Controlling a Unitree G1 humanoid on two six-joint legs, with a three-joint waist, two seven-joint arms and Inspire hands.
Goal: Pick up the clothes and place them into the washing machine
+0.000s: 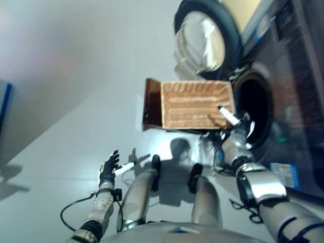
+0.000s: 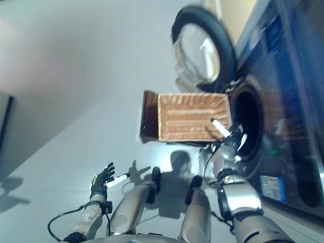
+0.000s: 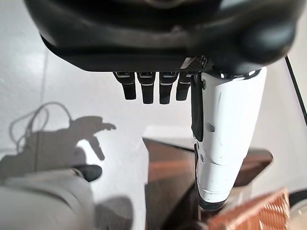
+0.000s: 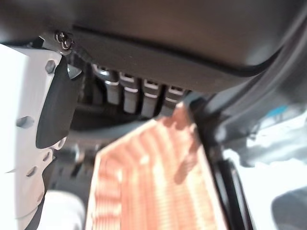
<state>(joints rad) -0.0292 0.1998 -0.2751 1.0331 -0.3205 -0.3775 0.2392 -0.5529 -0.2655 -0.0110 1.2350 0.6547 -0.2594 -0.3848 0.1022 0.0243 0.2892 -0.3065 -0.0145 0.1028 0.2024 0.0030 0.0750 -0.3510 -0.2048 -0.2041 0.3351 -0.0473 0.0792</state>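
1. Left eye view
   - Located the rectangular woven wicker basket [image 1: 195, 104] on its dark brown wooden stand [image 1: 152, 104], just beside the round drum opening [image 1: 253, 106] of the dark front-loading washing machine [image 1: 296, 76], with the black-rimmed glass door [image 1: 205, 38] swung open.
   - Found no clothes in the basket; bare weave showed across its bottom. Could not tell whether clothes lay inside the dark drum.
   - Found the right hand [image 1: 238, 126] at the basket corner nearest the drum opening, grasping nothing.
   - Found the left hand [image 1: 108, 169] low over the pale floor [image 1: 76, 101], well apart from the basket.
2. Right eye view
   - Confirmed the same layout: basket empty, left hand spread and released.
3. Left wrist view
   - Showed straight fingers [image 3: 144, 88] with nothing between them and the thumb.
4. Right wrist view
   - Showed relaxed fingers [image 4: 129, 93] above the wicker weave, carrying no cloth.
5. Step in hand
   - Judged as the end of loading, since no garment remained in sight outside the machine.
6. Next move
   - Judged to call for drawing the right hand clear of the opening without snagging the basket rim.
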